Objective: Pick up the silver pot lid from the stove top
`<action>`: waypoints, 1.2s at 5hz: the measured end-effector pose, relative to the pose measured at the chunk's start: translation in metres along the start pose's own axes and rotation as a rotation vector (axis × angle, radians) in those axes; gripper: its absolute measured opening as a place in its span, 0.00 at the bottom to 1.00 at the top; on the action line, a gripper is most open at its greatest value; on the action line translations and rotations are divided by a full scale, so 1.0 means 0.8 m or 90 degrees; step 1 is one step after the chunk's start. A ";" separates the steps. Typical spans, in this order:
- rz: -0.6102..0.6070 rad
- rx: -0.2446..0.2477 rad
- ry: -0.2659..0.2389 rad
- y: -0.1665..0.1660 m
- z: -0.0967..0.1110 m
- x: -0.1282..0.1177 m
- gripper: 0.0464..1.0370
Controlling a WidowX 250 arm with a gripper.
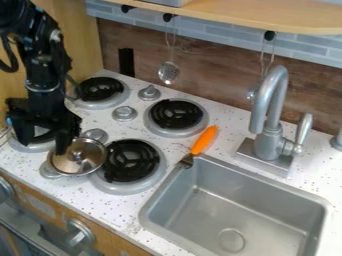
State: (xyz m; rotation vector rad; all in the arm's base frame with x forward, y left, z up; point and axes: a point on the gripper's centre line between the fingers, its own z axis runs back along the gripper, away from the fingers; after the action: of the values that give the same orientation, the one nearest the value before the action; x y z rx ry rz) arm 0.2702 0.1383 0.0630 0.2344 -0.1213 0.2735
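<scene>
Knobs (95,134) and burner (135,159) beside lid (83,162)

A toy kitchen, shown by its sink (234,210) and stove burners (132,161).

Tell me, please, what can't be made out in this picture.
- Left front burner, camera view: largely hidden by the tool.
- Contact between tool and metal lid, camera view: they overlap at this angle.
- Whatever lies directly under the lid, camera view: covered by it.
- Hanging utensil at right, camera view: partly behind the faucet.
- Metal fitting beside the faucet, camera view: cut off by the right edge.
</scene>
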 end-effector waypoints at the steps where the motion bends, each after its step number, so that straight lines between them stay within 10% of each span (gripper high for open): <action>1: 0.000 0.043 -0.020 0.012 -0.021 0.017 0.96; 6: -0.041 0.013 -0.013 -0.006 -0.072 0.076 0.96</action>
State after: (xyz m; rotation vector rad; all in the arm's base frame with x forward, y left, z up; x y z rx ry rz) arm 0.3348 0.1634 0.0159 0.2609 -0.1307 0.2087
